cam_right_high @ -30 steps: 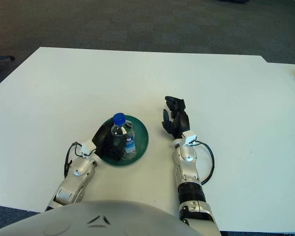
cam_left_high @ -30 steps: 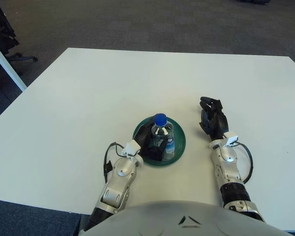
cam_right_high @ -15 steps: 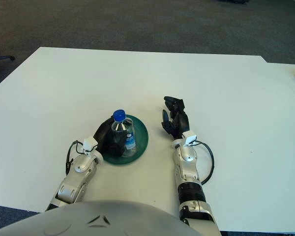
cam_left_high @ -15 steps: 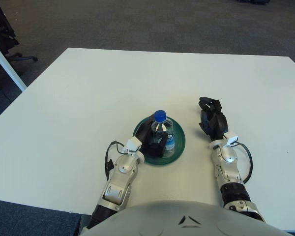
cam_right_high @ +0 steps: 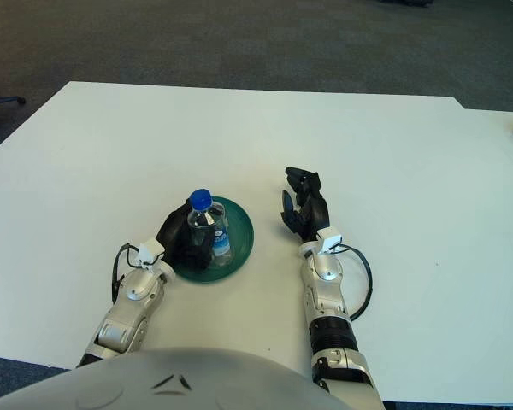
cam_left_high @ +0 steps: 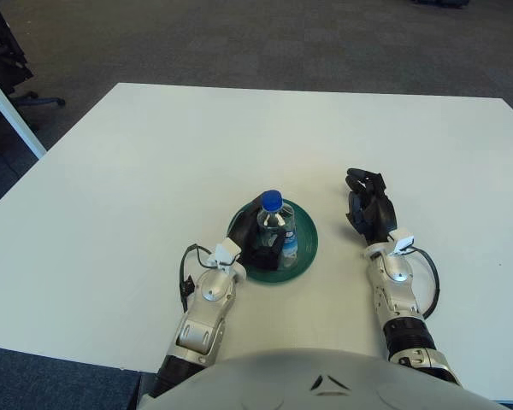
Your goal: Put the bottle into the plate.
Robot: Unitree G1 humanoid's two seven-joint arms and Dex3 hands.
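forearms: silver metal, ribbed black cuffs | fingers (cam_left_high: 366, 205): black | wrists: white tabs, looped black cables

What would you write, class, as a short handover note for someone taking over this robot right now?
Left hand: closed around the bottle, which stands upright with its blue cap on top, over the green plate.
Right hand: idle on the table right of the plate, holding nothing.
Done: bottle brought to the plate.
Left: let go of the bottle and draw the left hand away without tipping it.
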